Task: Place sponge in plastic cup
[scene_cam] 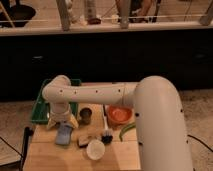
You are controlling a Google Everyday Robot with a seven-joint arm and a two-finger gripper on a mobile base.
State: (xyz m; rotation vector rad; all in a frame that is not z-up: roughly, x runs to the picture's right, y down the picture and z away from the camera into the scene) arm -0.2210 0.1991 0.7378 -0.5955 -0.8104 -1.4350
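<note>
Reaching down over the left part of the wooden counter [50,152], the white arm [100,94] ends in the hand [64,121], which sits low above the sponge [63,134]. The hand is spread open, its fingers showing on both sides below the wrist housing, but it is unclear if it touches the sponge or only hangs just over it. The sponge is a flat light-blue pad lying on the counter directly below the hand, its near end poking out toward the front edge.

A green bin [39,107] stands at the back left of the counter, partly behind the arm. Just right of the hand stands a shiny metal cup [85,116], upright. Farther right, an orange bowl [120,114] rests near the arm's broad white body [160,125], with a green curved item [126,132] lying just in front of it. Near the front middle sits a white round cup [95,149], upright and open at the top. Beside it on the left lies a small dark-and-yellow block [83,140], and just behind it on the right a small dark object [107,136]. The sponge lies well left of all these, with no cup touching it.
</note>
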